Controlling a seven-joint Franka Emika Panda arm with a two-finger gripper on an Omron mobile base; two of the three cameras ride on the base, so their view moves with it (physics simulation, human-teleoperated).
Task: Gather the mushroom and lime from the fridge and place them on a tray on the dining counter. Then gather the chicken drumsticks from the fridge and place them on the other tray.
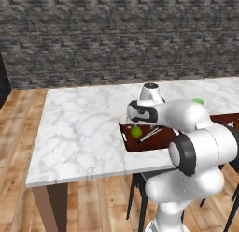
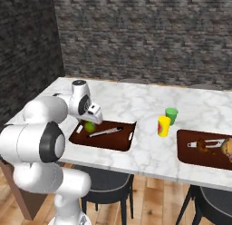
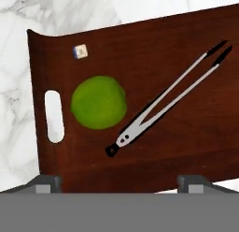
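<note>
The green lime [image 3: 98, 102] lies free on the dark wooden tray [image 3: 186, 128], close to the tray's handle slot. A tiny pale lump [image 3: 80, 51] sits just beyond it, too small to tell whether it is the mushroom. My gripper [image 3: 120, 182] hangs open above the tray's near edge, with nothing between its fingers. From the base views the gripper [image 2: 90, 120] is just over the lime [image 2: 90, 127] on the tray [image 2: 122, 144] at the counter's front; the lime [image 1: 136, 131] also shows under the hand. The chicken drumsticks are out of view.
Metal tongs [image 3: 158, 107] lie diagonally on the same tray. A second dark tray [image 2: 186, 151] to the right carries brown and pale items I cannot make out. A yellow cup [image 2: 163, 126] and a green cup [image 2: 171, 114] stand between the trays. Dark chairs [image 2: 108, 185] sit under the marble counter [image 2: 136, 101].
</note>
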